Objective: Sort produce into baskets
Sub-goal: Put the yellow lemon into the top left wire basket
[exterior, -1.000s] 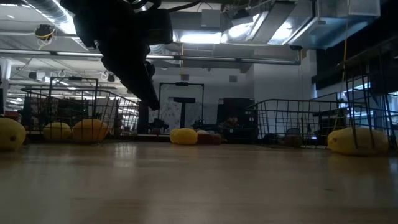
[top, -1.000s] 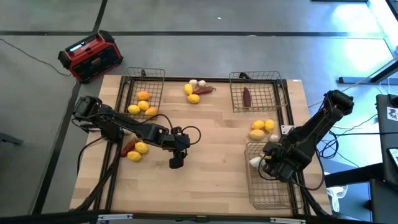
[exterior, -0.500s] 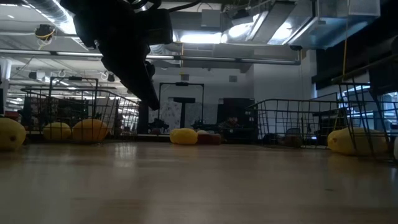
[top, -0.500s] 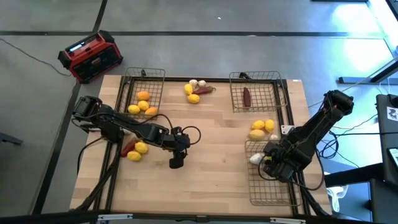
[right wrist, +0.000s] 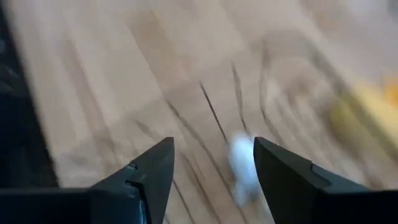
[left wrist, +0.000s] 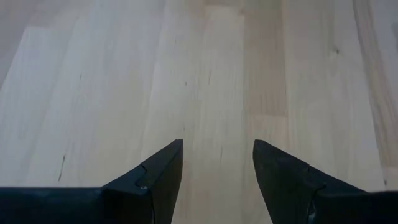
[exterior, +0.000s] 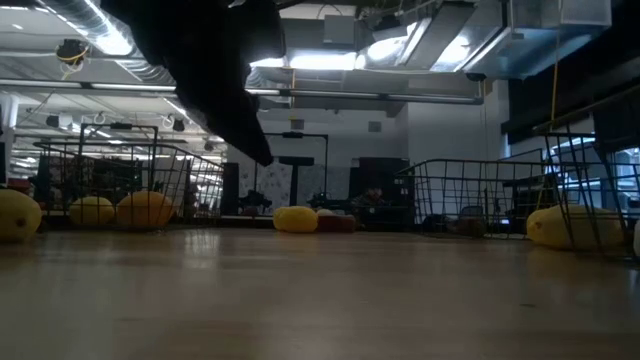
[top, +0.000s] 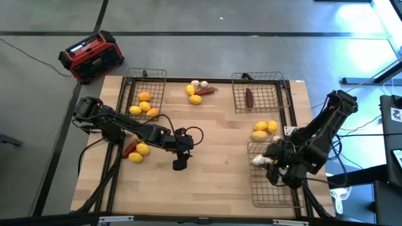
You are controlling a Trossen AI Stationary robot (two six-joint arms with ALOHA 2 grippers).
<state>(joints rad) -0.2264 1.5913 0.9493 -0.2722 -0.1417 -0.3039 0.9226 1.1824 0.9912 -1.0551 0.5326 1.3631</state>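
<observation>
Near edge, right side: wire basket [top: 274,182] lies on the wooden table [top: 213,182]. A white garlic bulb [top: 258,161] sits at this basket's far-left corner. Right gripper [top: 274,171] hangs just beside it; the right wrist view shows the fingers [right wrist: 152,177] spread, nothing between them, with the blurred white bulb [right wrist: 244,163] ahead on the mesh. The bulb appears free of the fingers.

Middle of table: left gripper [top: 179,164] points down over bare wood, clear of all produce. In the left wrist view its fingers [left wrist: 158,171] stand apart with only wood grain between them; it holds nothing.

Left of that gripper: a yellow lemon [top: 141,149], a second lemon [top: 135,157] and a dark red piece [top: 129,148] lie bunched together on the table.

Right, beyond the near basket: three lemons [top: 264,130] lie loose on the wood.

Far left: a second basket [top: 143,94] holds yellow and orange fruit [top: 144,103].

Far middle: loose cluster of lemons, garlic and a red piece [top: 198,90] between the far baskets.

Far right: a third basket [top: 259,93] holds one dark red piece [top: 249,97].

Off the table, far left: red-and-black box [top: 92,56] on the floor.
</observation>
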